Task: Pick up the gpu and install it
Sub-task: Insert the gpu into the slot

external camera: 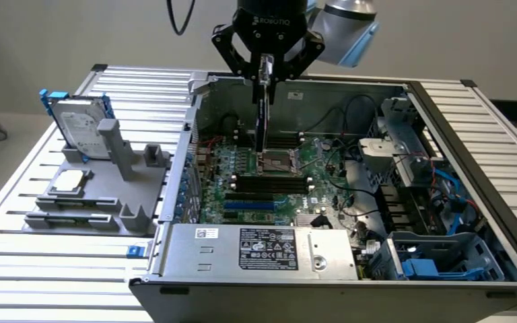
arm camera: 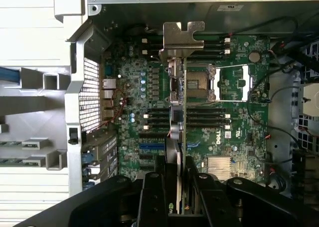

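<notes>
gripper (external camera: pixel 268 75) closed on the gpu (external camera: pixel 260 121). card hangs upright, edge-on, inside the open computer case (external camera: pixel 433 118), over the motherboard (external camera: pixel 322 158) beside the processor socket (arm camera: pixel 199 82). contact with board: cannot tell.

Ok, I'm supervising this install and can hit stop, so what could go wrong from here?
1. The gripper pinches the gpu by one end, so the long hanging card could swing or slip.
2. Its bracket hangs near the open processor socket; a drop might damage it.
3. Loose cables lie beside the board and could snag.
</notes>
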`<state>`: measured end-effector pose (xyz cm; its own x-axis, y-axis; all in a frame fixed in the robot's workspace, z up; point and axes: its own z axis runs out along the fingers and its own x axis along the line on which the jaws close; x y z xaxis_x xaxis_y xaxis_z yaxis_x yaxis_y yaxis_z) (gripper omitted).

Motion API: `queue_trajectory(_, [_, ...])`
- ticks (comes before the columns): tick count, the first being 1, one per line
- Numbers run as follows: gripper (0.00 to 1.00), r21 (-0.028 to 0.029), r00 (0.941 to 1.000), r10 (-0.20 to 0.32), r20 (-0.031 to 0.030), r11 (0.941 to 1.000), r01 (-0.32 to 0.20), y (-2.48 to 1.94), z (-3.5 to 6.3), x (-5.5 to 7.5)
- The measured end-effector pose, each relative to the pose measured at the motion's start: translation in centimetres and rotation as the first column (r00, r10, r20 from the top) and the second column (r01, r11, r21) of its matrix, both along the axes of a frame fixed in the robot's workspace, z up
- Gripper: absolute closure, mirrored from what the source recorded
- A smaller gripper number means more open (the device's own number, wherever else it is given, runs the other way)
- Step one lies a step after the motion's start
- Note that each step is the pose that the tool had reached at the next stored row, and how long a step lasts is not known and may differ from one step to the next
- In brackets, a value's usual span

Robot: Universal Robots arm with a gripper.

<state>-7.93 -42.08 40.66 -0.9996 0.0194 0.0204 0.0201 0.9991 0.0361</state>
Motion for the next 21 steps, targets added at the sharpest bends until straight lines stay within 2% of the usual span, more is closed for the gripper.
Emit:
queue_trajectory(10, [0.74, 0.0, 1.0, 0.0, 0.0, 1.0, 0.0, 0.0, 0.0, 0.0])
queue_trajectory(16, [0.74, 0.0004, 1.0, 0.003, -0.002, 1.0, -0.003, -0.03, -0.22, 1.8])
queue_trajectory(18, [0.74, 0.0004, 0.9999, 0.013, -0.002, 0.9999, -0.013, -0.03, -0.41, 2.0])
queue_trajectory(21, [0.74, 0.0006, 0.9979, 0.064, -0.0019, 0.9979, -0.064, -0.03, -0.72, 2.0])
